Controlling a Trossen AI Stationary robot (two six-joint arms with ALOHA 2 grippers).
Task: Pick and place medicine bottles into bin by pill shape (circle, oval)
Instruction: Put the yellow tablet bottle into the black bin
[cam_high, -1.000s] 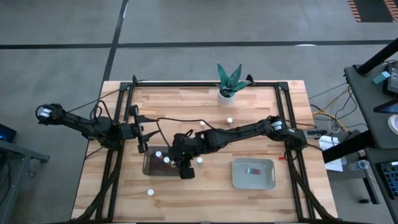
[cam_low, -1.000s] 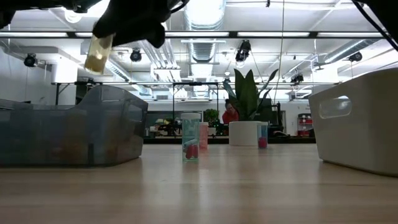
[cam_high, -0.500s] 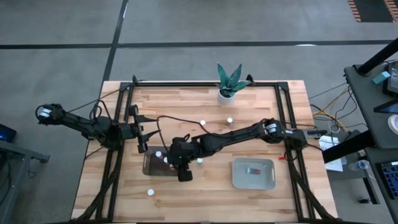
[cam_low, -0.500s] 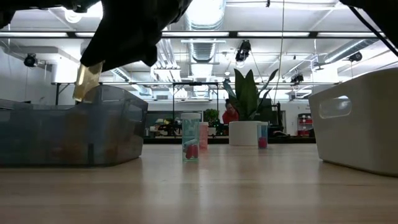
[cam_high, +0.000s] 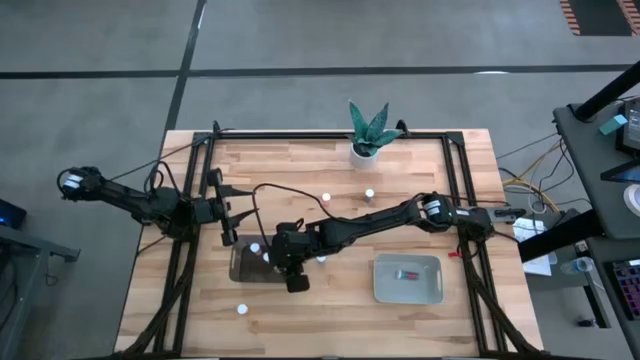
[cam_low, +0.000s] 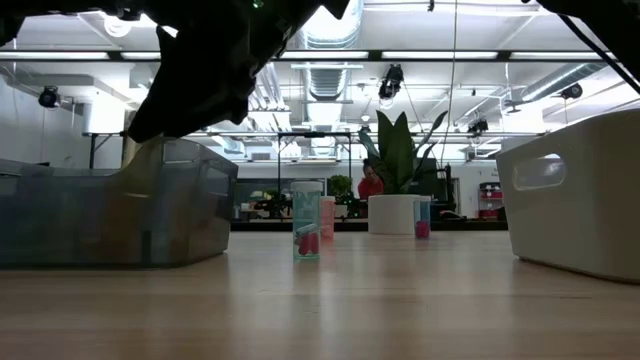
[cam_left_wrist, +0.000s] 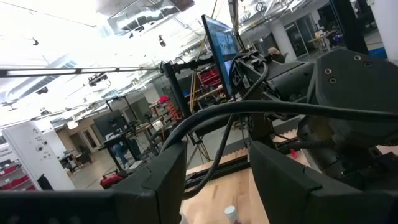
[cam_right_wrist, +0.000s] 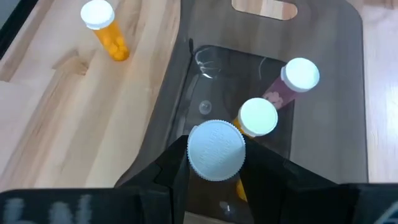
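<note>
Right gripper reaching over the dark translucent bin near the table's front-left part, fingers clamped on a white-capped bottle held above the bin's floor. Inside that bin, two more bottles: one with orange contents directly under the held one, one pinkish beside it, toward the bin's handle end. Outside the bin's wall, an orange bottle standing on the bare wood.

Pale grey-green bin toward the front-right of the table, holding one small item with a red patch. Loose bottles as white dots: one near the front-left corner, two toward the back middle, the latter near the potted plant at the back edge.

Left gripper parked at the table's left edge, just behind the dark bin; fingers apart in its wrist view, holding nothing.
</note>
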